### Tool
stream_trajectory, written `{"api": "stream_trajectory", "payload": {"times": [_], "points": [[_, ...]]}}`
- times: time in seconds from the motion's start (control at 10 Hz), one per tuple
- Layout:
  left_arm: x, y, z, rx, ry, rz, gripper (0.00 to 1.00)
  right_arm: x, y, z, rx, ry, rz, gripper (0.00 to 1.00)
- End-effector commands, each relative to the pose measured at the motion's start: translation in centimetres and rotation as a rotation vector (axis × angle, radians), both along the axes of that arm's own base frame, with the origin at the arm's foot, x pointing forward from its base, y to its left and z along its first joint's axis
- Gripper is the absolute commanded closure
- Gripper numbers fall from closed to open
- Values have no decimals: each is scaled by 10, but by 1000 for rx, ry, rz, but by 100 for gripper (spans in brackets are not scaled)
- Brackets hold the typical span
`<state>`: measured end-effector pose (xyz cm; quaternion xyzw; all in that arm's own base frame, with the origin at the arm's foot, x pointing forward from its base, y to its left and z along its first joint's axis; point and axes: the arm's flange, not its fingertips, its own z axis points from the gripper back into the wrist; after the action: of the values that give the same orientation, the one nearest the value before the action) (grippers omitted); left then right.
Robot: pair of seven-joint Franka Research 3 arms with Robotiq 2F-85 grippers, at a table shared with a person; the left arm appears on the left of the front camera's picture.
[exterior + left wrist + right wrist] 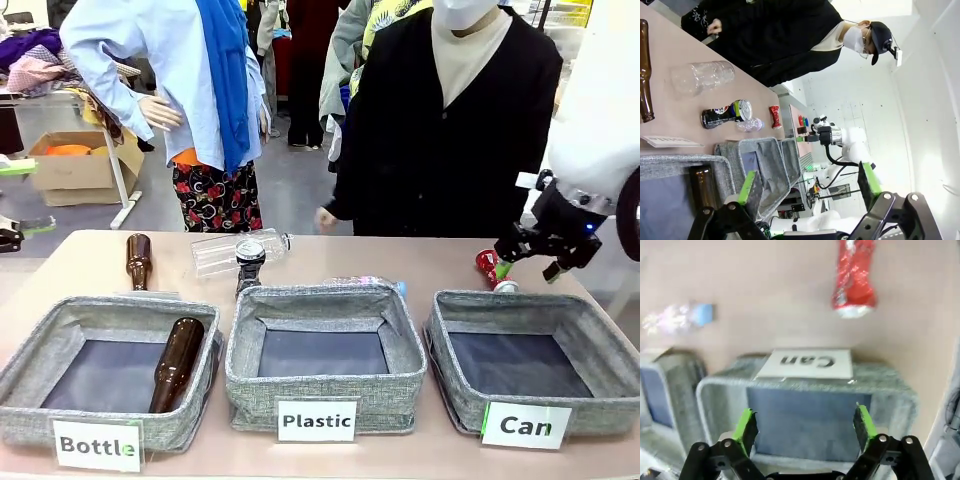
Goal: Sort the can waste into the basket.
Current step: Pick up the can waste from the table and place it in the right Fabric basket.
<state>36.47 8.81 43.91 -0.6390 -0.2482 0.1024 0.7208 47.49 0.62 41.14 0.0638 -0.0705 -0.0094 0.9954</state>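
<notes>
The crushed red can (489,267) lies on the table just behind the "Can" basket (603,418). My right gripper (533,262) hovers open right beside that can, above the basket's back rim. In the right wrist view its open gripper (805,429) hangs over the basket (890,386), whose label faces it, and the red can (854,282) lies beyond on bare table. The black and silver can (249,262) is behind the "Plastic" basket (250,385). My left gripper (808,185) is open and holds nothing, with the black can (727,114) and red can (775,116) farther off.
The "Bottle" basket (20,405) holds a brown bottle (176,362). Another brown bottle (138,259) and a clear plastic bottle (225,252) lie at the back of the table. A small crumpled plastic bottle (372,283) sits behind the middle basket. A person (450,130) stands at the far side.
</notes>
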Motion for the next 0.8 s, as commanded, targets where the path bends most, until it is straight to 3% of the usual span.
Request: {"api": "stream_trajectory", "payload": {"times": [0.0,0.1,0.2,0.4,0.6,0.7], "points": [[-2,1,1,1,-13,-11,0,0,-1,5,-113,-99,-162,0],[-2,1,1,1,-13,-11,0,0,0,0,0,0,0,0],[-2,1,1,1,-13,-11,0,0,0,0,0,0,0,0],[-2,1,1,1,-13,-11,0,14,-2,2,-96,-102,-56,0],[-2,1,1,1,-13,-11,0,61,-10,-16,-103,-138,-65,0],[-2,1,1,1,-13,-11,0,81,-15,-26,-115,-113,-67,0]]}}
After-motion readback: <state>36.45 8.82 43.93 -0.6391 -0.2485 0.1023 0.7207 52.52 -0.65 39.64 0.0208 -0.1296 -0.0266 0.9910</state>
